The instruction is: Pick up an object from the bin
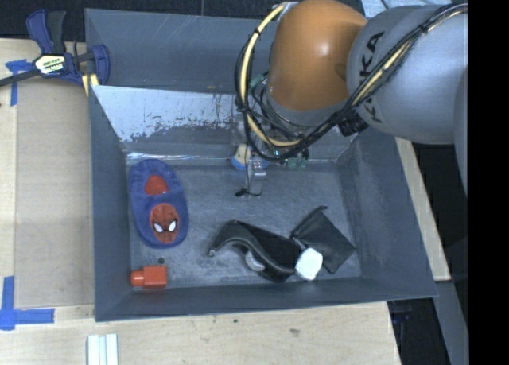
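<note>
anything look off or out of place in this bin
Nothing stands out. The blue Spider-Man slipper, small orange block and black curved piece with a white cap lie loose; the gripper hangs over bare bin floor.

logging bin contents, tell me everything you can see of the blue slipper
The slipper is a blue oval of soft-looking fabric, with a red spider-mask face on its lower end in the view and a red patch near the upper end. It lies flat on the bin floor at the left, lengthwise along the left wall. Nothing rests on it. The orange block lies below it, apart, and the pincer hangs to its right, not touching.
</note>
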### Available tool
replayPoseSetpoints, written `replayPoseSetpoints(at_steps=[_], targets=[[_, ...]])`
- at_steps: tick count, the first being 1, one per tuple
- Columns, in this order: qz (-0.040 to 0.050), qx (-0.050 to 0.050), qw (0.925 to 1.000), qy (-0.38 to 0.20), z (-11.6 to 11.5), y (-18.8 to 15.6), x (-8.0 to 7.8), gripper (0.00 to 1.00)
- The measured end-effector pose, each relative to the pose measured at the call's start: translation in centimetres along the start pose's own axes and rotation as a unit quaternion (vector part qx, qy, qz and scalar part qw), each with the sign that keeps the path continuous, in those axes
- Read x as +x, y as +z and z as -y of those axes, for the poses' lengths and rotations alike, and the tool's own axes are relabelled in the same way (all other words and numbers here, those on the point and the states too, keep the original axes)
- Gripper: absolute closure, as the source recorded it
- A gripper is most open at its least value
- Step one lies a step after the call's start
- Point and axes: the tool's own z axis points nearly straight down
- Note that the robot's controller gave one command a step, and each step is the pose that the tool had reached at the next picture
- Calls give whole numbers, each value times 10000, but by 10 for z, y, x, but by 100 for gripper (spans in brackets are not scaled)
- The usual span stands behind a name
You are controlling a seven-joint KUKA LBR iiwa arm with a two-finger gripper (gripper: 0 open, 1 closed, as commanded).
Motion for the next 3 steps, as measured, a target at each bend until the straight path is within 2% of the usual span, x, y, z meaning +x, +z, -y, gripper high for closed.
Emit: replayPoseSetpoints(at_steps=[1,2,3], targets=[[7,-1,9978,-669,-34,63,10,0],[137,15,9879,-1544,17,103,22,0],[36,-4,9799,-1996,-24,91,108,0]])
